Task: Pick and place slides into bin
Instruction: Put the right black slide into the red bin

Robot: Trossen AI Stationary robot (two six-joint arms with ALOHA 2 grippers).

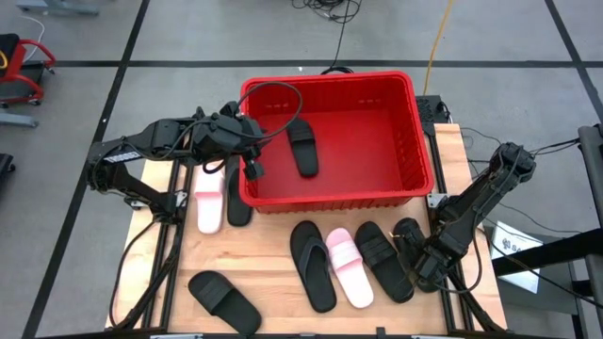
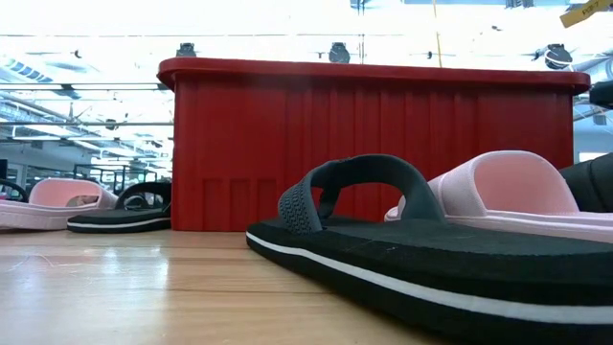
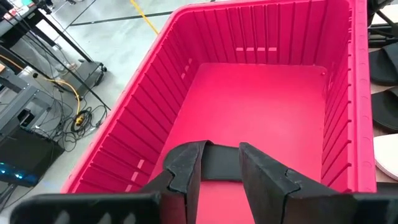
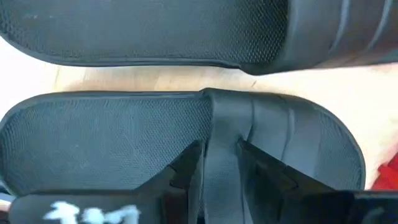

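Note:
The red bin (image 1: 330, 201) stands at the table's far middle with one black slide (image 1: 301, 148) lying flat on its floor. My left gripper (image 1: 252, 172) hangs open and empty above the bin's near left corner. In its wrist view that slide (image 3: 217, 163) shows beyond the fingers. Several more slides lie flat on the wood: a pink one (image 1: 209, 202) and a black one (image 1: 238, 200) left of the bin, and a black one (image 1: 224, 301) at the near left. A row lies in front of the bin. My right gripper (image 1: 421, 259) is part open at the rightmost black slide (image 1: 407, 233). My right gripper comes from above, pointing down, and has the edge of the black slide's wide strap (image 4: 221, 134) between its two fingers. One finger (image 4: 186, 165) stands on the footbed side, the other (image 4: 264, 168) on the strap's top. The slide lies flat on the table.
The row in front of the bin holds a black thong slide (image 1: 313, 266), a pink slide (image 1: 350, 267) and a black slide (image 1: 383, 261), close beside the one at my right gripper. In the low view the thong slide (image 2: 383, 240) fills the foreground before the bin (image 2: 364, 144). Cables lie behind the table.

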